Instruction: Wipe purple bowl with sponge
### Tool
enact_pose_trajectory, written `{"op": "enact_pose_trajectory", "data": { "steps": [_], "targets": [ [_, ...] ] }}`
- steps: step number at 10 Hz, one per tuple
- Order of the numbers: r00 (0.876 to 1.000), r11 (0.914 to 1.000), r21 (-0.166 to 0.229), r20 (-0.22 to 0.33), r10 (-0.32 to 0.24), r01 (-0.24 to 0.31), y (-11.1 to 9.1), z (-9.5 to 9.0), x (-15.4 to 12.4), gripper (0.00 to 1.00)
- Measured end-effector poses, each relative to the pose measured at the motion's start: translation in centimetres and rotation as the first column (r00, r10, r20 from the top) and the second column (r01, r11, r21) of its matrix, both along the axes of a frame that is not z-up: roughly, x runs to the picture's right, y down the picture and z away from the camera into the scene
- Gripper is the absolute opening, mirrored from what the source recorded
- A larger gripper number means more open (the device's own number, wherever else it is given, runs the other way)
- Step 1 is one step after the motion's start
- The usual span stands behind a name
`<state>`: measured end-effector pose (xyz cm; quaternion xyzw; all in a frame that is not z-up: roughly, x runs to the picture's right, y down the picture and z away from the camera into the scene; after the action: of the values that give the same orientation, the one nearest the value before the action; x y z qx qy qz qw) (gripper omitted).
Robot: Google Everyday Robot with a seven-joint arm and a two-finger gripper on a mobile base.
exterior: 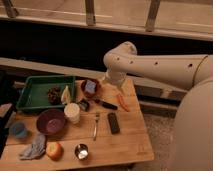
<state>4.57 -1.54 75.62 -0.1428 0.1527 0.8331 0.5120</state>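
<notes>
The purple bowl (pixel 50 121) stands upright at the left of the wooden table (pixel 130 142), apart from the arm. A blue-grey sponge (pixel 90 86) lies in a small brown bowl (pixel 90 92) at the back of the table. My gripper (pixel 108 81) hangs at the end of the white arm, just right of the brown bowl and above the table's back edge. It holds nothing that I can see.
A green tray (pixel 30 97) with dark fruit sits back left. A white cup (pixel 72 112) stands beside the purple bowl. A carrot (pixel 121 102), a black-handled knife (pixel 106 104), a fork (pixel 95 126) and a black remote (pixel 113 122) lie mid-table. An apple (pixel 54 150), a metal cup (pixel 81 151), a grey cloth (pixel 34 147) and a blue cup (pixel 19 131) are in front.
</notes>
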Motion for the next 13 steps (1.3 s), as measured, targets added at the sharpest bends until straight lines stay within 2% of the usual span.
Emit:
{"op": "enact_pose_trajectory", "data": {
  "steps": [2,8,10,13],
  "targets": [
    [0.999,0.9990,0.030,0.039,-0.034,0.033,-1.0,0.0,-1.8,0.80],
    [0.999,0.9988,0.035,0.035,-0.035,0.034,-1.0,0.1,-1.6,0.80],
    [0.997,0.9961,0.072,0.050,-0.055,0.051,-1.5,0.9,-2.0,0.80],
    [0.984,0.9821,0.150,0.121,-0.132,0.114,-3.4,2.7,-6.8,0.80]
  ]
}}
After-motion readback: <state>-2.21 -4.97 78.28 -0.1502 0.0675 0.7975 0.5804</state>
